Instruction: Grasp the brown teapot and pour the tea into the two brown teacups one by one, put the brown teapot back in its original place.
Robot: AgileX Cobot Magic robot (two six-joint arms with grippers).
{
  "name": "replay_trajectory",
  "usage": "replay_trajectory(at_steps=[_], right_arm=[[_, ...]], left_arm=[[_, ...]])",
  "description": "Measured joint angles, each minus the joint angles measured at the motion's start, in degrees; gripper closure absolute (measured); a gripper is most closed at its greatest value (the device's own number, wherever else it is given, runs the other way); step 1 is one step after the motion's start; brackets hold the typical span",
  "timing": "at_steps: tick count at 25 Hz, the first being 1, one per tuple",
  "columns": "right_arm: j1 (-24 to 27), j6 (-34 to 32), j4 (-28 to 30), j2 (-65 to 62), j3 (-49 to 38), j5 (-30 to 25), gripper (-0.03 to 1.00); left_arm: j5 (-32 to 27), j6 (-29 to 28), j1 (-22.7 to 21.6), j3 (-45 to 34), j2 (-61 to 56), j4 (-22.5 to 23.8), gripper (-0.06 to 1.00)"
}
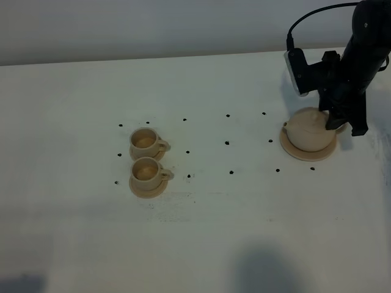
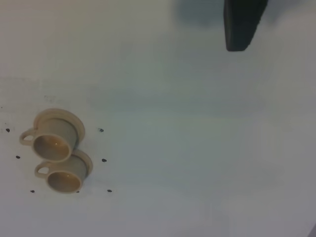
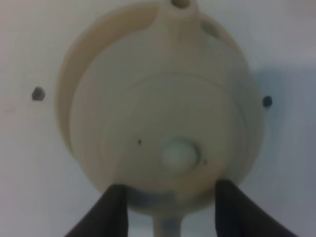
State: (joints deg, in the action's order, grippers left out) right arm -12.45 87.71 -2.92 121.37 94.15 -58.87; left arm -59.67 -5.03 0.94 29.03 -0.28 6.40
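Note:
The brown teapot (image 1: 308, 131) (image 3: 163, 113) sits upright on its original place, a wide tan disc (image 1: 292, 149) (image 3: 61, 94), at the right of the table. My right gripper (image 1: 341, 125) (image 3: 170, 197) hangs low over the pot's handle side. It is open, one dark finger on each side of the loop handle and not pressing it. The two brown teacups (image 1: 145, 141) (image 1: 146, 171) stand on small saucers at the left, also in the left wrist view (image 2: 52, 143) (image 2: 66, 177). Of my left gripper only one dark finger (image 2: 242, 24) shows, high above the table.
Small black dots (image 1: 227, 143) mark the white table in a grid between the cups and the teapot. The table's back edge meets a pale wall. The right arm's black body and cable (image 1: 360, 49) rise above the teapot.

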Motion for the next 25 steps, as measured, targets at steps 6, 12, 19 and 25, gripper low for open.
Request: replay_trajectory(at_steps=[6, 12, 19, 25], right_arm=[[0.0, -2.54, 3.78, 0.12, 0.0, 0.25, 0.54], [0.0, -2.74, 6.11, 0.22, 0.0, 0.19, 0.54], [0.0, -2.74, 6.36, 0.55, 0.0, 0.19, 0.54], [0.0, -2.74, 7.31, 1.46, 0.0, 0.3, 0.54]], left_arm=[[0.0, 0.0, 0.0, 0.0, 0.0, 0.0, 0.33], [0.0, 0.04, 0.0, 0.0, 0.0, 0.0, 0.33], [0.0, 0.04, 0.0, 0.0, 0.0, 0.0, 0.33], [0.0, 0.04, 0.0, 0.0, 0.0, 0.0, 0.33]])
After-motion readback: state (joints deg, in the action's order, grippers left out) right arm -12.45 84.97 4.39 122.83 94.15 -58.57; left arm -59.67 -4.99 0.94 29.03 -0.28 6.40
